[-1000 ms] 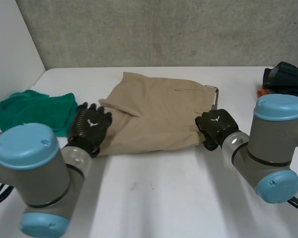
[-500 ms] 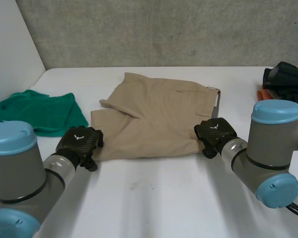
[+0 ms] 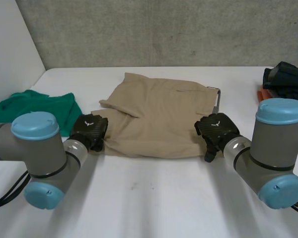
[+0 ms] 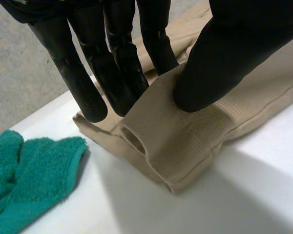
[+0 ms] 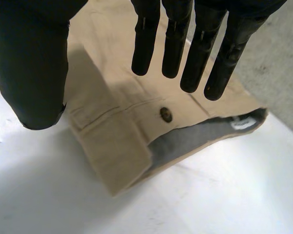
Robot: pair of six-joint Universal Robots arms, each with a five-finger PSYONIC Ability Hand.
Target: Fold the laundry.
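Tan shorts (image 3: 159, 116) lie flat in the middle of the table, waistband toward my right arm. My left hand (image 3: 89, 131) is at the near left leg hem. In the left wrist view its thumb (image 4: 219, 58) presses the folded hem of the shorts (image 4: 185, 146) against the fingers, so the hem is pinched. My right hand (image 3: 214, 128) sits at the near waistband corner. In the right wrist view its fingers (image 5: 173, 44) are straight and spread above the shorts (image 5: 117, 126), over a button (image 5: 165, 114), with the thumb apart and nothing held.
A green towel (image 3: 35, 111) lies bunched at the left, close to my left hand, and it also lies beside the hem (image 4: 34, 170). Dark clothing (image 3: 285, 79) sits at the far right edge with an orange item (image 3: 262, 92) under it. A white wall borders the left side.
My left hand went from open beside the leg hem to pinching it. My right hand, curled at the waistband corner before, has straightened its fingers and let go.
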